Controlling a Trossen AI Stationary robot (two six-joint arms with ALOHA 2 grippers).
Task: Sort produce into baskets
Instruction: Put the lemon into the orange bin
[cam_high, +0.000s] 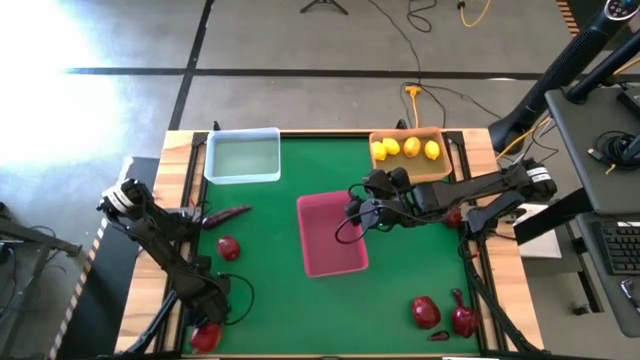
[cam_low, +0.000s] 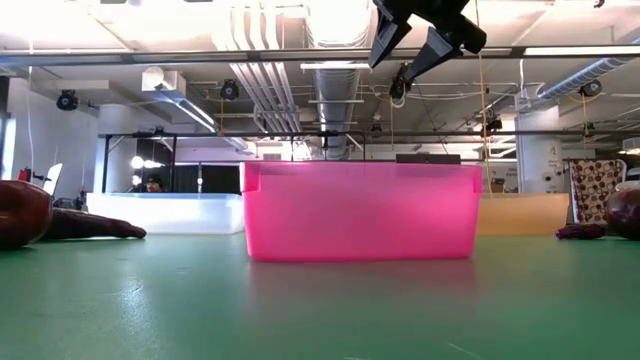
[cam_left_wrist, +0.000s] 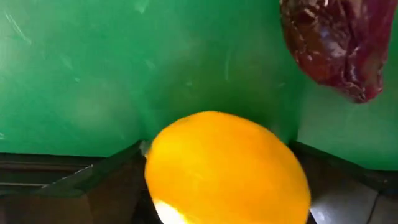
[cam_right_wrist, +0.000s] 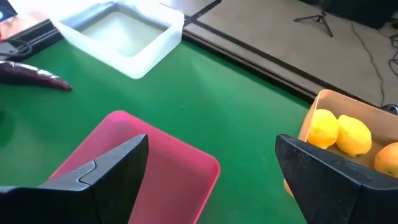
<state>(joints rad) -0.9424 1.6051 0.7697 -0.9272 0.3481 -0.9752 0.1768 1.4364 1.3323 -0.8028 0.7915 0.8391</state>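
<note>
My left gripper (cam_high: 207, 330) is at the table's near left corner, closing on a roundish red-yellow fruit (cam_left_wrist: 227, 171) that fills the left wrist view. A dark red fruit (cam_left_wrist: 333, 43) lies on the green mat beyond it. My right gripper (cam_high: 352, 215) hangs open and empty above the far right part of the pink-red tray (cam_high: 332, 235); it also shows in the low view (cam_low: 412, 45) and the right wrist view (cam_right_wrist: 211, 155). Several lemons (cam_high: 405, 149) lie in the tan-orange tray (cam_high: 440, 170). The pale blue tray (cam_high: 242, 157) stands at the far left. My left gripper has the red-yellow fruit between its two fingers, one finger (cam_left_wrist: 93, 180) on each side of its round body (cam_left_wrist: 155, 162). Whether the fruit rests on the mat or is lifted, I cannot tell.
A long maroon piece (cam_high: 226, 213) and a red fruit (cam_high: 229, 247) lie on the mat at the left. Two red fruits (cam_high: 425, 312) (cam_high: 463, 320) and a small maroon piece (cam_high: 440, 336) lie near the near right corner. Wooden rails (cam_high: 185, 180) border the mat.
</note>
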